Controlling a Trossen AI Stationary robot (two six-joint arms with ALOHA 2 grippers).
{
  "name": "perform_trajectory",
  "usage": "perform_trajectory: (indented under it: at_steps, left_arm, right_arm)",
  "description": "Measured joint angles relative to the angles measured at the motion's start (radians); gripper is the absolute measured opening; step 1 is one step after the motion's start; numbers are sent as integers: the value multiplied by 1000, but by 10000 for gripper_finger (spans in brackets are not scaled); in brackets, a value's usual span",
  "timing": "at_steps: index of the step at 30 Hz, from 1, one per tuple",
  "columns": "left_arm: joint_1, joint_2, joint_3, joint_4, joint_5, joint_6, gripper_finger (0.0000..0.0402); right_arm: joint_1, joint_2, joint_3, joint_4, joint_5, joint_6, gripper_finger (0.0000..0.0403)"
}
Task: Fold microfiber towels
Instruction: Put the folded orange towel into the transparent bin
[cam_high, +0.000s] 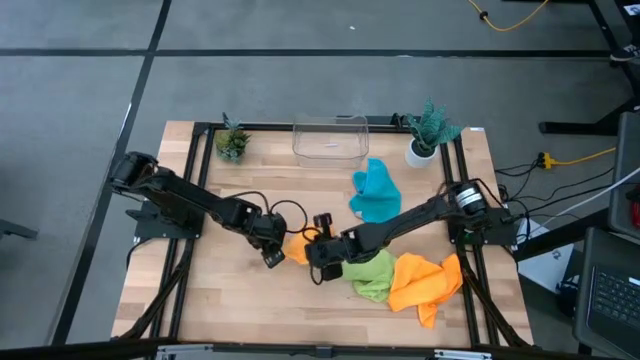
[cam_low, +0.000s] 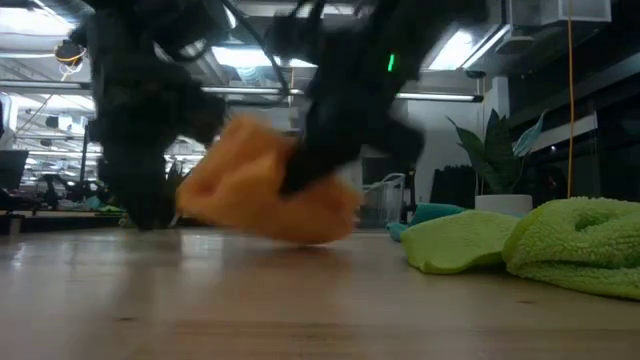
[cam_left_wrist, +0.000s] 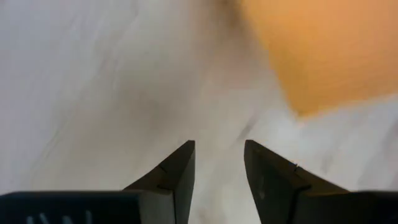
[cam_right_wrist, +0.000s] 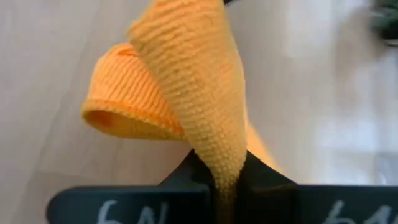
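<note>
Near the table's middle, the right gripper (cam_high: 322, 252) is clenched on an orange towel (cam_right_wrist: 186, 99), pinching one edge so the cloth rises from the wood (cam_high: 240, 310) in a curled fold, its long axis running away from the fingers. Just to its left, the left gripper (cam_left_wrist: 219, 163) hovers released, jaws parted over bare wood, beside the towel's corner.

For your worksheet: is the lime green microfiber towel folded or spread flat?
Neither: the lime green microfiber towel lies bunched in rumpled humps.
</note>
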Motion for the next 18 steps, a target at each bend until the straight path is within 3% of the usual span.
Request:
perform_trajectory:
  at_steps: [9,13,18]
  left_arm:
    - [-82,-257,1,-99,-128,-160,131]
    - [-124,-372,1,-97,-232,-207,131]
    - [-157,-448,2,-77,-325,-235,131]
  right_arm:
    - [-97,-216,132,-361,118,175,13]
    - [-221,-264,171,-380,123,163,13]
    - [-414,-232,186,-330,66,37,13]
